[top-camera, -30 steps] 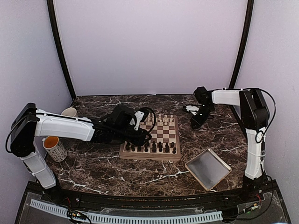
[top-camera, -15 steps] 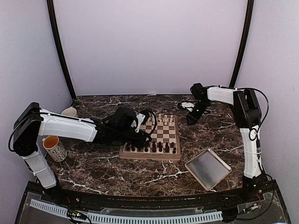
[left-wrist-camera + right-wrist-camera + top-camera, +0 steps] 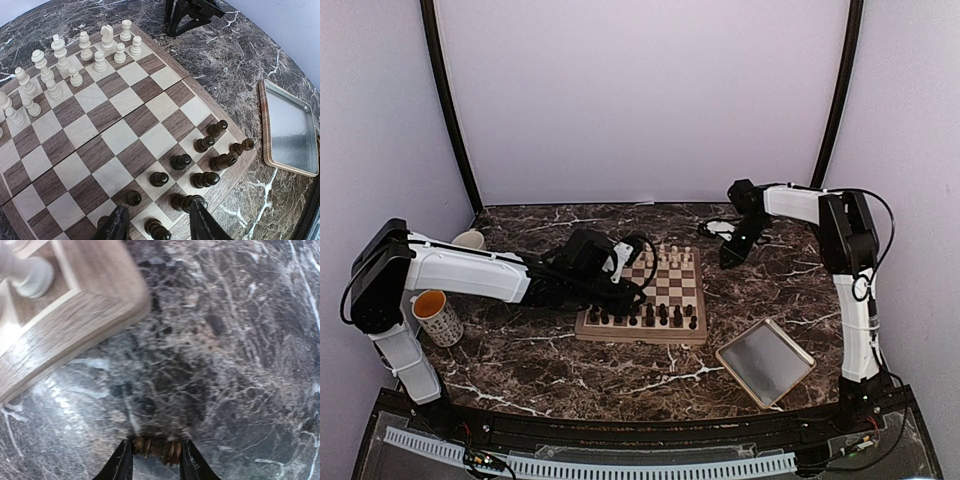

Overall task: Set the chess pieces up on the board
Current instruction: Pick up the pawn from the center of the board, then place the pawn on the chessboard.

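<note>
Right gripper (image 3: pixel 155 454) is still part open around one dark brown chessman (image 3: pixel 152 446), which lies crosswise between our fingertips, on the marble table (image 3: pixel 235 355). The board (image 3: pixel 85 300) is ahead and to the left of this gripper, its tan corner near, with a cream piece (image 3: pixel 27 272) on the corner square. We judge the chessman light and stiff, turned wood with a smooth, rounded body that could pivot or slip in a two-point pinch. Lying sideways as it is, it would have to be stood up before it can be placed. The narrow waist just above the base looks the safest hold, though we cannot tell which kind of piece it is. Left gripper (image 3: pixel 159 225) is spread moderately and holds nothing, hovering over the dark chess pieces (image 3: pixel 210 165) ranked directly beneath and just ahead of it.
</note>
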